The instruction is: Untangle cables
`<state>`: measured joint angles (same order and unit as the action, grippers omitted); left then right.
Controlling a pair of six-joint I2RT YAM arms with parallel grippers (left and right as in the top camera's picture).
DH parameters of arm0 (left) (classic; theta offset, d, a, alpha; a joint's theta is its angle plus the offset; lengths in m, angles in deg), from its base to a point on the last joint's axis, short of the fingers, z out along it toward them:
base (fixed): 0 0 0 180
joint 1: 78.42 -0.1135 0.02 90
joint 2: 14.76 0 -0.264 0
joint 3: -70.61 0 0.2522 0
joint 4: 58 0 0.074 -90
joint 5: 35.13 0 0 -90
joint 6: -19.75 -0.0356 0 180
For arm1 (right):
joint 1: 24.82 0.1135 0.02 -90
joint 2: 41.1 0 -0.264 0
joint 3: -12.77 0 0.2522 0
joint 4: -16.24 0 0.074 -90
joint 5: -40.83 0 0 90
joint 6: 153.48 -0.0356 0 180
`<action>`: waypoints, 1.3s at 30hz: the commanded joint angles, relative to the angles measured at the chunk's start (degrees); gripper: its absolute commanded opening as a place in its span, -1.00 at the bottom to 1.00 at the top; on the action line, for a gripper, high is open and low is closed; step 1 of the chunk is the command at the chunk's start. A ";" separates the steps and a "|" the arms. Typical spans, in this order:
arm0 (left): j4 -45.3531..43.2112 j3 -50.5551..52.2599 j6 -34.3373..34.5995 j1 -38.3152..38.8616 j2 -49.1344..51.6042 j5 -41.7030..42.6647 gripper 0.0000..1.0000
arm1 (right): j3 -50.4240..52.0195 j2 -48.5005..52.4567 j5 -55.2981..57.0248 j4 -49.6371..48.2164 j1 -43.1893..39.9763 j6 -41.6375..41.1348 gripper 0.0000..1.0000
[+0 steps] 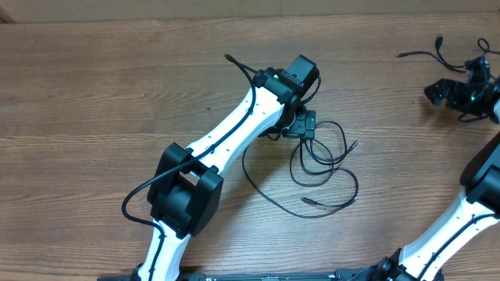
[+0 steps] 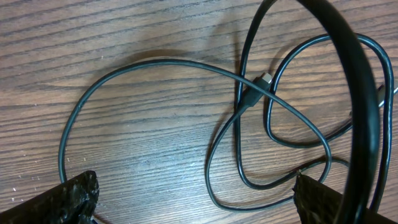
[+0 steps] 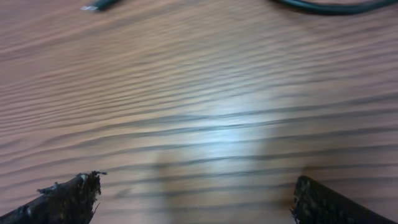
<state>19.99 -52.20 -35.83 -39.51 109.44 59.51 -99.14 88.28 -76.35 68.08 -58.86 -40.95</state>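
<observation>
**Both end effectors open, first grasp not yet made**

Toward the left of the table, nothing of the task lies. At the middle, the left end effector hangs low over the main tangle with its jaws spread wide and nothing between them. The cables lie mostly flat below it in overlapping loops, with a silvery-tipped plug resting right at a crossing.

Far right, the right end effector is likewise wide open and empty over bare wood. A separate cord lies near it, well apart from the tangle.

The step in hand looks like choosing a strand. The long outer arc seems the easiest pick, as it runs clear of the crossings. Next, the left jaws would need to lower and close on that single strand alone, then draw it outward gently so the loops slip apart rather than tighten.
</observation>
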 commanded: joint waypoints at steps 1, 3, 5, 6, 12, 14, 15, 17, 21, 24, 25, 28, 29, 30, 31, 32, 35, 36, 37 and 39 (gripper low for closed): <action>0.00 0.31 0.31 0.11 0.96 -0.63 0.99 | -0.17 -8.96 -1.62 2.49 3.39 -0.42 0.99; 0.00 0.31 0.31 0.11 0.96 -0.63 0.99 | -0.17 -11.45 -1.62 4.57 5.11 -0.42 1.00; 0.00 0.31 0.31 0.11 0.96 -0.63 1.00 | -0.17 -13.55 -1.60 6.58 6.88 -0.44 1.00; 0.00 0.31 0.31 0.11 0.96 -0.63 0.99 | -0.17 -14.56 -1.64 7.61 7.89 -0.48 1.00; 0.00 0.31 0.33 0.11 0.96 -0.63 0.99 | -0.17 -18.99 -1.66 12.50 12.98 -9.70 1.00; 0.00 0.31 0.31 0.11 0.96 -0.63 0.99 | -0.17 -20.06 -1.90 14.82 14.53 -12.11 1.00; -0.13 0.31 0.61 0.11 0.96 -0.59 0.99 | -0.17 -20.61 -2.60 16.57 15.52 -12.07 1.00; -2.32 0.31 1.81 0.11 0.96 -0.61 0.99 | -0.17 -21.24 -2.73 19.56 17.09 -12.04 1.00; -2.80 0.31 1.60 0.09 0.96 0.22 0.99 | -0.17 -21.59 -2.69 25.83 20.20 -11.80 1.00; -1.90 0.20 -0.50 -0.37 0.92 1.38 0.99 | -0.17 -21.59 -2.67 28.74 22.21 -11.78 1.00; -1.90 0.13 -1.18 -0.76 0.92 2.23 0.99 | -0.17 -21.59 -2.69 29.07 22.73 -11.78 1.00; -1.92 -0.39 -2.34 -2.45 0.31 5.90 0.99 | -0.17 -21.59 -2.40 29.11 24.37 -11.58 1.00; -2.21 -0.79 -3.54 -3.37 -0.35 7.91 0.99 | -0.17 -21.59 -2.29 28.81 24.94 -11.58 1.00; -2.58 -1.05 -4.72 -3.96 -0.90 9.51 0.99 | -0.17 -21.59 -2.27 28.59 25.20 -11.56 1.00; -3.06 -1.38 -6.49 -4.72 -1.62 11.74 0.99 | -0.17 -21.59 -2.29 28.33 25.46 -11.58 1.00; -3.28 -1.73 -7.82 -5.44 -2.40 13.55 1.00 | -0.17 -21.59 -2.29 28.20 25.68 -11.58 1.00; -3.37 -2.75 -10.62 -8.20 -5.14 17.31 0.99 | -0.17 -21.59 -2.29 28.22 25.83 -11.58 1.00; -3.39 -2.82 -10.88 -9.07 -6.12 17.79 0.99 | -0.17 -21.59 -2.27 28.33 25.83 -11.56 1.00; -3.39 -2.82 -10.91 -10.19 -7.34 17.90 0.98 | -0.17 -21.59 -2.29 28.59 25.83 -11.52 1.00; -3.34 -2.82 -11.32 -13.16 -10.34 17.92 0.99 | -0.17 -21.59 -2.47 30.27 25.92 -8.52 1.00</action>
<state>16.76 -52.66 -43.83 -48.99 106.54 73.85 -99.12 68.94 -78.34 97.05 -33.24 -52.21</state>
